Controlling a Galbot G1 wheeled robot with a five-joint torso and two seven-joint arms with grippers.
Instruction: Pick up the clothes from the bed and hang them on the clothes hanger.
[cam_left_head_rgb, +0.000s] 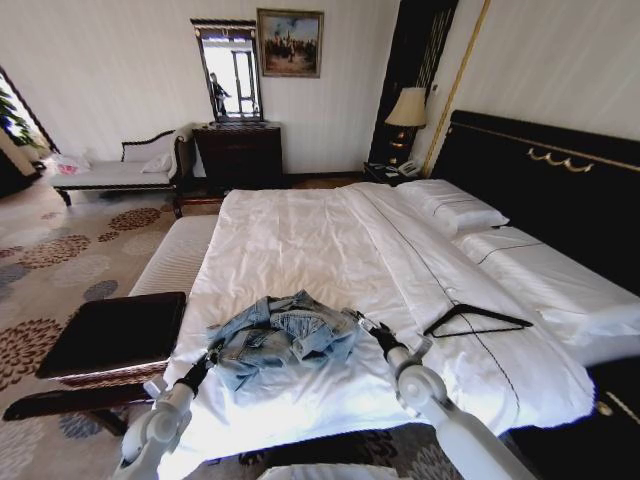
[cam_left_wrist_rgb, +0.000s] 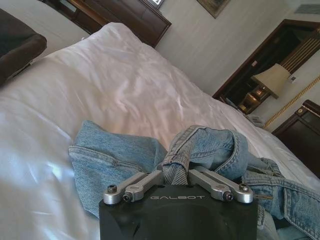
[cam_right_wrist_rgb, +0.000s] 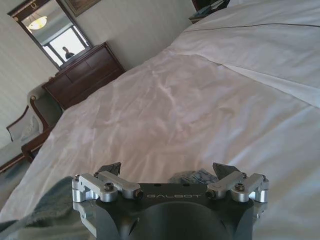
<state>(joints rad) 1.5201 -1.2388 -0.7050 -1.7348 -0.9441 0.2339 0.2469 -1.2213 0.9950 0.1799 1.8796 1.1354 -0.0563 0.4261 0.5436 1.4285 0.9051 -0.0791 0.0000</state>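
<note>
Cloth, metal & wood
Jacket (cam_left_head_rgb: 283, 338): rough faded blue denim cloth. Bed (cam_left_head_rgb: 300, 240) sheets: smooth white cloth w/ soft shine. Left gripper (cam_left_wrist_rgb: 176, 172): shiny metal links, matt black body. Dresser (cam_left_head_rgb: 238, 155): dark glossy wood, 12 o'clock.

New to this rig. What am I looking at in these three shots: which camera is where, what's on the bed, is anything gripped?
It is a wheeled robot with two arms, each ending in a two-finger gripper. The wide shot comes from its head, looking down at the bed. The other two come from cameras on its wrists, so each shows that arm's own gripper up close.

On the white sheets lie a crumpled denim jacket near the foot edge and a black hanger off to the robot's right.

The left gripper has its fingers closed on a fold of the jacket. The right gripper is open at the jacket's other side, with denim showing between its fingers, holding nothing yet.
</note>
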